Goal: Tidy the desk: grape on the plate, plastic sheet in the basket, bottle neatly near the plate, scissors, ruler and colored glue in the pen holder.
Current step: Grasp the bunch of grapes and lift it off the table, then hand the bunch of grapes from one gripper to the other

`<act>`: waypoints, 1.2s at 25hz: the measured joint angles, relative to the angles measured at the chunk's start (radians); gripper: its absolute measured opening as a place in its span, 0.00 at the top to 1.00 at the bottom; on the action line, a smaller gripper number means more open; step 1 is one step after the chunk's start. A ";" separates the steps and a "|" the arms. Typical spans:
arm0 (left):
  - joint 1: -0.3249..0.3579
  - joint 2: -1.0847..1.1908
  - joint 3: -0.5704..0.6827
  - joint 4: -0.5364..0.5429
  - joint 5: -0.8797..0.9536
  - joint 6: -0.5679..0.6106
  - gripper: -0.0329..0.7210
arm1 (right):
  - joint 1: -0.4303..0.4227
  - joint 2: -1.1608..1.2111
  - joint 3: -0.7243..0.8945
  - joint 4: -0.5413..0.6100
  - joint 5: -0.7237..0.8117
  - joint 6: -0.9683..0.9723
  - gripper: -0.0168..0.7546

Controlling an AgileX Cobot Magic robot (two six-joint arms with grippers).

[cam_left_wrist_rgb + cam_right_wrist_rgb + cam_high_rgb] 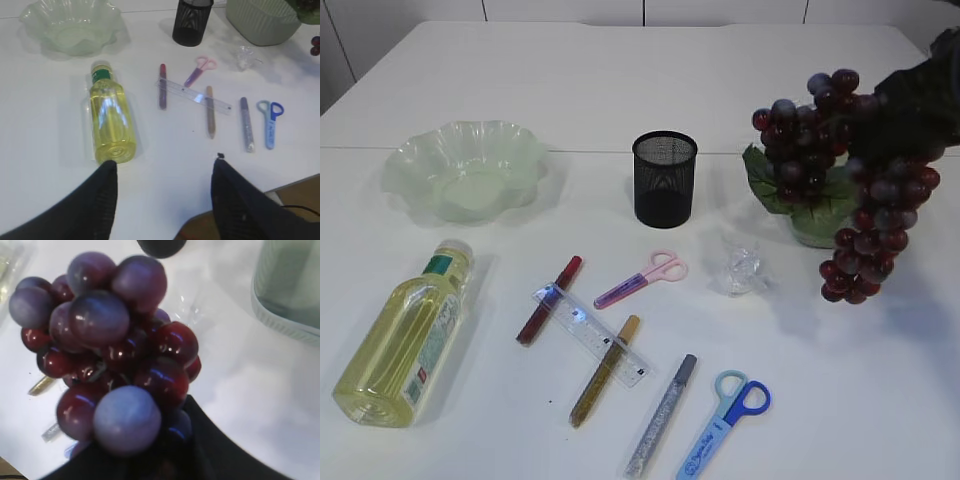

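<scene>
i have the right gripper (910, 100) up at the right edge of the exterior view, closed on the grape (855, 200) bunch – the cluster hangs in the air below it, off the table (620, 90), partly in front of the pale green basket (815, 228). in the right wrist view the grapes fill most of the picture, pressed against the dark fingers (200, 440) at the bottom

my left gripper (165, 200) hangs above the near edge of the table with its jaws apart and nothing between them – only the two dark fingers show in the left wrist view

the plate (465, 170), a translucent green ruffled dish, sits at the far left with nothing in it. the bottle (405, 335) of yellow liquid lies on its side just in front of the plate, cap pointing toward it. the black mesh pen holder (665, 180) stands upright in the middle

in front of it lie the loose pieces: the pink scissors (642, 279), the clear ruler (590, 335) lying across a red glue stick (549, 300) and touching a gold glue stick (604, 370), then a silver glue stick (661, 415) and the blue scissors (725, 424) beside it. the crumpled plastic sheet (740, 268) rests on the table near the basket
</scene>
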 joint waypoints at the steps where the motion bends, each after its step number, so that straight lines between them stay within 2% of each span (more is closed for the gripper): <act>1: 0.000 0.000 0.000 -0.022 0.000 0.000 0.38 | 0.000 -0.012 0.000 0.020 0.000 -0.013 0.72; 10: 0.000 0.148 0.000 -0.191 -0.081 0.035 0.38 | 0.000 -0.077 0.000 0.189 0.000 -0.125 0.72; 17: 0.000 0.357 0.000 -0.399 -0.183 0.261 0.38 | 0.007 -0.086 0.000 0.249 0.013 -0.165 0.72; 24: 0.000 0.554 0.000 -0.630 -0.214 0.567 0.38 | 0.091 -0.086 0.000 0.273 -0.002 -0.202 0.72; 29: 0.000 0.654 0.000 -0.740 -0.243 0.709 0.38 | 0.127 -0.086 0.000 0.395 -0.013 -0.300 0.72; 30: 0.000 0.675 0.000 -0.762 -0.245 0.726 0.38 | 0.132 -0.086 0.000 0.421 -0.018 -0.315 0.69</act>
